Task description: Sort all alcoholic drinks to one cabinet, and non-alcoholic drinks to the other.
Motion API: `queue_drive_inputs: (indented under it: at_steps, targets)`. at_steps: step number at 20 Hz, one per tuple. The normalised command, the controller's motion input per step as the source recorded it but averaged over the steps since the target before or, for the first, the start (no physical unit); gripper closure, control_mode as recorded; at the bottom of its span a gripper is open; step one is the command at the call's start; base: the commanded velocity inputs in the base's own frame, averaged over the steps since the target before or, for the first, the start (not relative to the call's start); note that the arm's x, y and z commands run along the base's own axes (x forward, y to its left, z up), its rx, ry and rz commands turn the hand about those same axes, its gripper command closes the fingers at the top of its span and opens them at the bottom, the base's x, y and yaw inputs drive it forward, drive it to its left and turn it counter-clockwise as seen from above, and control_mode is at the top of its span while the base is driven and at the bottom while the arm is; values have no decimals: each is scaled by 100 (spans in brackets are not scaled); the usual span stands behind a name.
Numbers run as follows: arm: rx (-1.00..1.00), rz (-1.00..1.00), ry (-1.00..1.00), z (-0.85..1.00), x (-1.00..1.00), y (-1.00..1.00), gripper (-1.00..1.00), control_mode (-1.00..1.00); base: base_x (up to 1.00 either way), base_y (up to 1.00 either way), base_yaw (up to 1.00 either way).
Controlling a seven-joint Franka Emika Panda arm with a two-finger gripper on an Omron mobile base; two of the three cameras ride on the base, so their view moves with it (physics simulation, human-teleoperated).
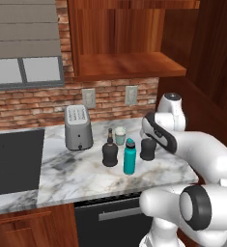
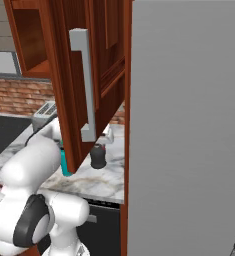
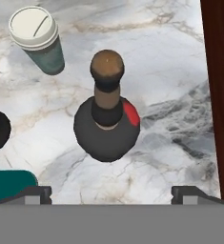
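The tool hangs spread wide above the right-hand black bottle, its two tips far apart with nothing between them; that bottle stands upright on the marble table, with bare marble all round it and a red patch on its shoulder, no writing readable there. The dark wooden panel runs close along the bottle's right side in the hand view, so room is tighter that way. The pale green cup with its white lid stands apart, further back. The second black bottle stands left of the first; the teal bottle is just in front, between the two, nearer the table's front edge. The toaster sits to the left, well clear; the flat black cooktop is beyond it. The wide cabinet hangs open above the drinks, its shelf bare.
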Motion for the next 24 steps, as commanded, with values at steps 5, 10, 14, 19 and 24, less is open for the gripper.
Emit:
queue_drive_inputs:
  at_steps: [5,10,14,19,24]
  targets:
    - [0,0,0,-24,13,0,-100,-100,0,0,0]
    - [0,0,0,-14,8,0,-100,-100,0,0,0]
    - [0,0,-2,-2,1,0,-100,-100,0,0,0]
    - [0,0,-1,-4,6,0,-100,-100,0,0,0]
    - [0,0,-5,-3,9,0,-100,-100,0,0,0]
